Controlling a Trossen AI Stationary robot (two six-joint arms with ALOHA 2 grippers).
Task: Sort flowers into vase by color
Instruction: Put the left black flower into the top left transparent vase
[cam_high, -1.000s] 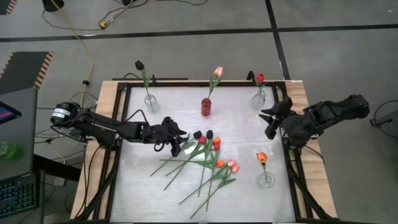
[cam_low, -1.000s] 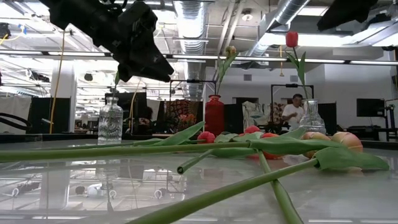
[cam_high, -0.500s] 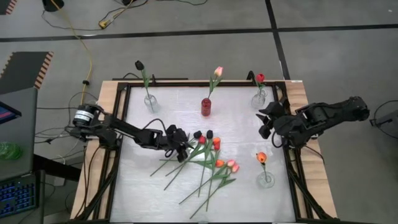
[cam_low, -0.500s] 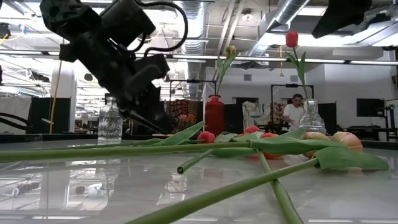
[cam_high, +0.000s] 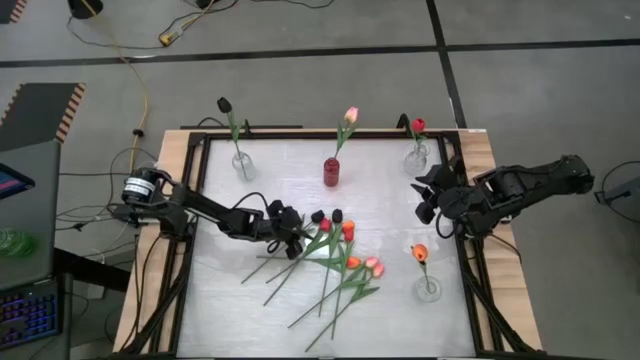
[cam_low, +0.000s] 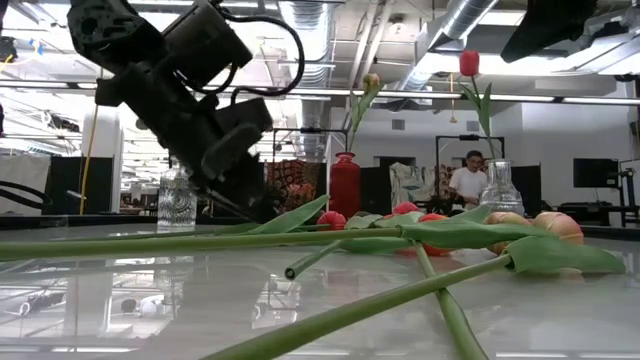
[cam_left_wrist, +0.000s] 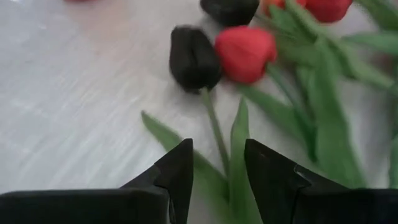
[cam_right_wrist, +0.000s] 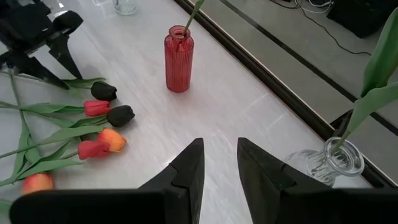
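Left gripper (cam_left_wrist: 217, 163) sits spread around the black tulip's stem (cam_left_wrist: 215, 132), frame center; right gripper (cam_right_wrist: 217, 163) hovers released.

You're looking at a pale grey-white desk (cam_high: 390, 215) with a black frame and light wood edges. The loose flowers (cam_high: 335, 250) have green stems, with heads in black, red, orange and pink. One ribbed vase (cam_right_wrist: 178, 59) is red; three other vases (cam_high: 428, 290) are clear glass. The standing tulips are black, pink, red and orange. Both arms are dark, as is the left tool (cam_left_wrist: 217, 171).
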